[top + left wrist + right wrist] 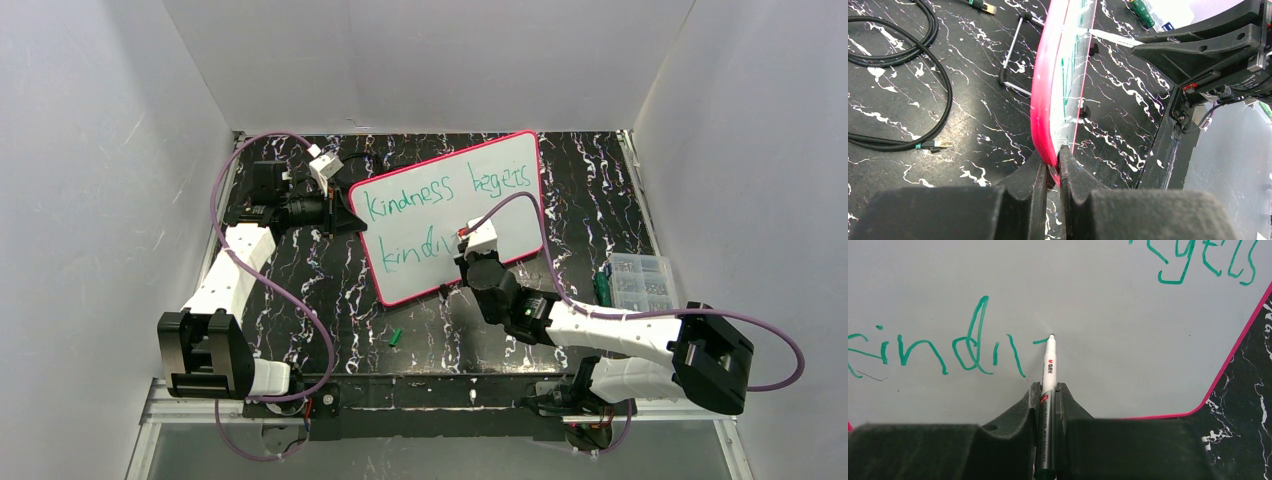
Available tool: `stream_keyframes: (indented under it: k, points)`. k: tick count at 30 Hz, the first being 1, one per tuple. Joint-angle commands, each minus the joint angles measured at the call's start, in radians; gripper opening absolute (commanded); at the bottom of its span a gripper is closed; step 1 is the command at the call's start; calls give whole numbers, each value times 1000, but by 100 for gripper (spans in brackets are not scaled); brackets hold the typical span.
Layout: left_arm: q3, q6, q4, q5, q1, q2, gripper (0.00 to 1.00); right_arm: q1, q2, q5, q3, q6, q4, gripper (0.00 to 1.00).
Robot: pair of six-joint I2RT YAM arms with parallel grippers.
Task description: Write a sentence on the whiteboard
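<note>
The whiteboard (500, 185) with a pink-red rim stands propped up, leaning back, on the black marbled table. Green lettering (440, 190) reads "kindness begets" on the top line and "kindn" begun below. My left gripper (345, 215) is shut on the board's left rim; the left wrist view shows the pink edge (1045, 110) pinched between the fingers of that gripper (1054, 167). My right gripper (1048, 390) is shut on a white marker (1049, 365); its tip touches the board at a short green stroke right of the lower "kindn" (938, 352). The right gripper also shows over the lower line in the top view (468, 250).
A green marker cap (395, 338) lies on the table below the board. A clear parts box (640, 280) and a green tool (602, 288) sit at the right. Black cables (908, 75) and a wire stand (1015, 55) lie behind the board.
</note>
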Motion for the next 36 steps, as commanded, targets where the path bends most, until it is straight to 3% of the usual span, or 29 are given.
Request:
stream_keyframes:
  k: [1,21,30,36]
  points:
    - [14,60,28,-31,3,-46,0,-13,4,-5,39,-34,73,1]
    - [14,60,28,-31,4,-46,0,1,2,-97,-16,63,21,1]
    - [14,60,28,-30,4,-46,0,22,-16,-74,-43,123,-50,1]
    - [14,60,28,-29,4,-46,0,23,-12,23,-22,140,-106,1]
